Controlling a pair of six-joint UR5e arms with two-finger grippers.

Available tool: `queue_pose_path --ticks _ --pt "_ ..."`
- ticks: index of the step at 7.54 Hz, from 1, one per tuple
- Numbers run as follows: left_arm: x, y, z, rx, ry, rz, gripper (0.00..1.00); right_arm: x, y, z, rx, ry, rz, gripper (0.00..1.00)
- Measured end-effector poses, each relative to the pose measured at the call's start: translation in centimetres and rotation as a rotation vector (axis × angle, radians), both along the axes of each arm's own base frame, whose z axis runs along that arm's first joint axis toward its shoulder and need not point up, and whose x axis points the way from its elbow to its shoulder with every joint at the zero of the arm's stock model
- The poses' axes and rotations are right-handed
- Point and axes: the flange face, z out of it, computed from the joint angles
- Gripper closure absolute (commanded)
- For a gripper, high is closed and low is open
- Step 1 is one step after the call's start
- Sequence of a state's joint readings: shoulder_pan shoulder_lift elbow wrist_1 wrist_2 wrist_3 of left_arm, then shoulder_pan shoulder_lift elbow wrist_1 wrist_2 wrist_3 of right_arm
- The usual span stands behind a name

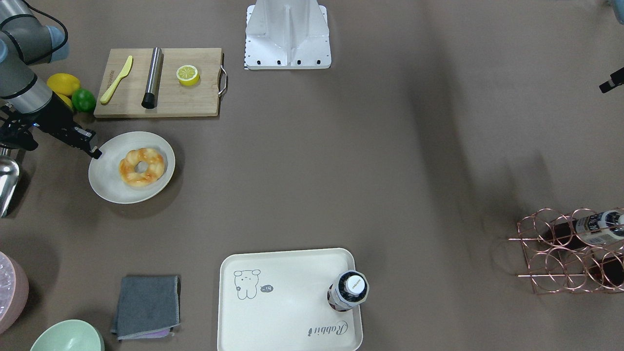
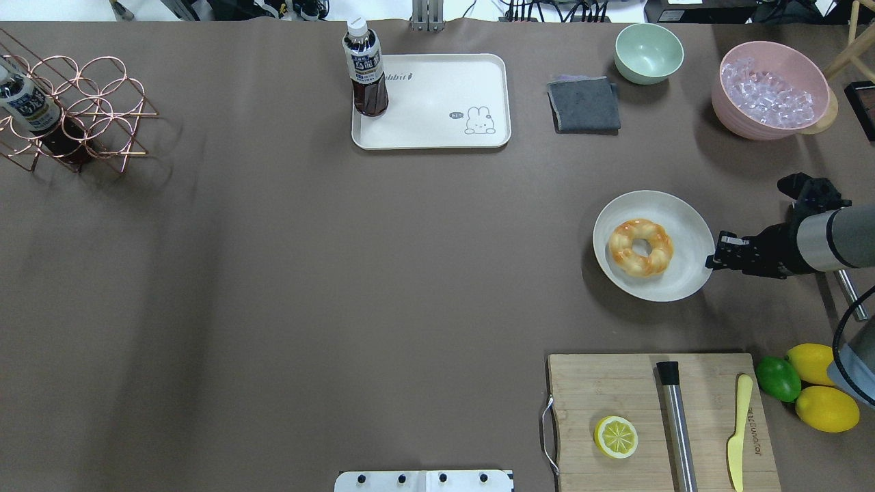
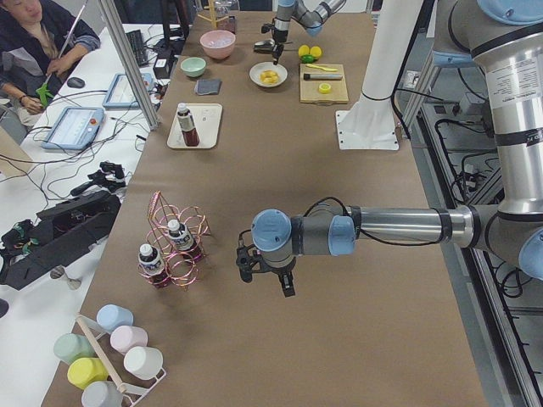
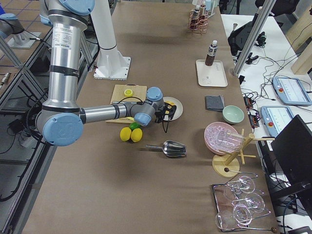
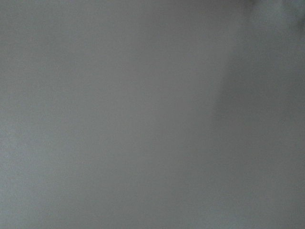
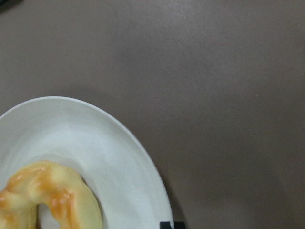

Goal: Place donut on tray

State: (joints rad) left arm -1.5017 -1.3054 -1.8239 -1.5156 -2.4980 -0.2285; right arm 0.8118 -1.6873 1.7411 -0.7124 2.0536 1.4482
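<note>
Wood is met first. Nearest the robot's base, on the right, a pale cutting board [image 2: 615,389] with a metal handle is seen. It is loaded with a halved lemon [image 2: 616,436], a brushed-steel cylinder [image 2: 677,424] with a black end, and a yellow plastic knife [image 2: 737,437]. Writing is marked along the board's right edge, too small to be read. Just right of the board, two lemons [image 2: 827,408] and a glossy lime [image 2: 778,378] are huddled together.

Farther out, the donut [image 2: 640,247] is found lying flat on a round off-white plate [image 2: 683,219], a lumpy golden ring patched with orange-brown glaze, well apart from the tray. The right gripper [image 2: 714,260] is held at the plate's right rim, clear of the donut. Its fingers are together. The plate's matt, faintly speckled surface is picked out only in the right wrist view.

At the far edge the tray [image 2: 437,130] is set, smooth cream with rounded corners. "Rabbit" in script and a grey cartoon animal are printed on it, and a bottle [image 2: 366,75] of dark drink is seen upright at its left edge, its label unreadable. To its right a grey cloth [image 2: 584,104], a mint bowl [image 2: 648,51] and a pink bowl [image 2: 772,89] of ice are lined up.

The left gripper [image 3: 267,278] is shown properly only in the exterior left view, above bare brown table near a copper wire rack [image 3: 174,246]. Its state cannot be told.
</note>
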Motion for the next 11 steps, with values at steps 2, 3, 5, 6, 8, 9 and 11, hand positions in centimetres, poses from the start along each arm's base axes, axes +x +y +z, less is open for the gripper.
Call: queue_pose_path --ticks 2,3,5,6,8,9,11 --pt "0.0 0.1 0.0 -0.001 0.001 0.000 0.01 1.9 -2.7 -1.9 -0.012 -0.035 0.032 1.00" --pt "0.0 0.1 0.0 0.000 0.001 0.001 0.01 2.0 -5.0 -3.9 -0.029 -0.041 0.048 1.00" --pt "0.0 0.1 0.1 -0.001 0.001 0.001 0.01 -0.6 -11.5 -10.9 -0.083 -0.011 0.074 1.00" --pt "0.0 0.1 0.1 -0.001 0.001 0.001 0.01 -2.9 -15.2 -14.7 -0.108 0.008 0.080 1.00" --pt "0.0 0.4 0.2 0.000 0.000 0.001 0.01 -8.7 -22.5 -20.5 -0.165 0.020 0.110 1.00" --pt "-0.1 0.8 0.5 0.006 0.000 0.000 0.01 -11.8 -25.0 -23.1 -0.188 0.031 0.150 1.00" --pt "-0.1 1.3 0.7 0.014 0.000 0.000 0.01 -17.0 -27.6 -26.8 -0.207 0.055 0.197 1.00"
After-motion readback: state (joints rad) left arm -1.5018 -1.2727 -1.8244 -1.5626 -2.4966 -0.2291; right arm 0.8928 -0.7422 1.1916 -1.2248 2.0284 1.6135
